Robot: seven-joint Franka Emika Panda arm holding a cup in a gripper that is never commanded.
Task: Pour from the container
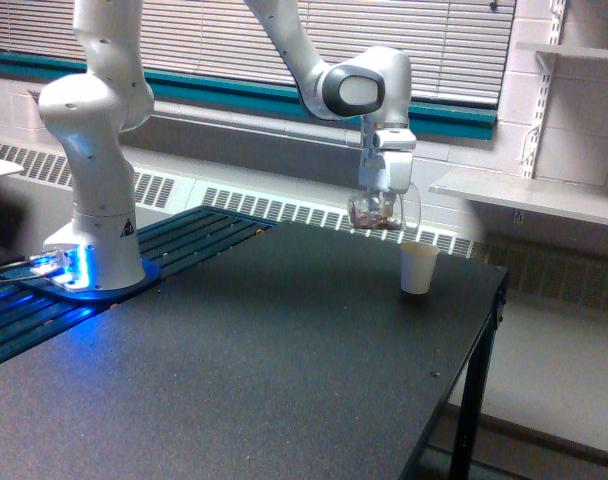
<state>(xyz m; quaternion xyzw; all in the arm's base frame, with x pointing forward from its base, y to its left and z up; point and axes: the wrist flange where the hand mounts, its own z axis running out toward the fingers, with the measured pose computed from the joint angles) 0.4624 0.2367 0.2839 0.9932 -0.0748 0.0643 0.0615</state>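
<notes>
The pincer (382,197) hangs from the white arm's wrist, pointing roughly level, and is clamped on the container (376,211), a clear mug-like cup carried in the air above the counter. Small brownish pieces show through its wall, gathered low inside. Its thin see-through handle sticks out at about 3 o'clock from the body, toward the exterior view's right. The container looks slightly tilted, though how far cannot be told.

Starting from the exterior view's left: the arm's thick white base (94,215) stands on a round plate with blue light glowing at its foot, at roughly 9 o'clock from the container and well apart from it. The base sits on a slatted dark surface (174,245) that adjoins the counter (244,400), a broad black speckled top filling the lower half of the view.

Further right, the arm's last joint (354,90) sits at 12 o'clock of the pincer. Then comes the small white paper cup (417,267), upright on the counter near its far right corner. It lies at about 4 o'clock from the container, near it but not touching, and lower.

Behind everything run window blinds (214,40), a teal sill and a long white radiator grille (284,212). At the far right a white shelf (524,195) juts from the wall.
</notes>
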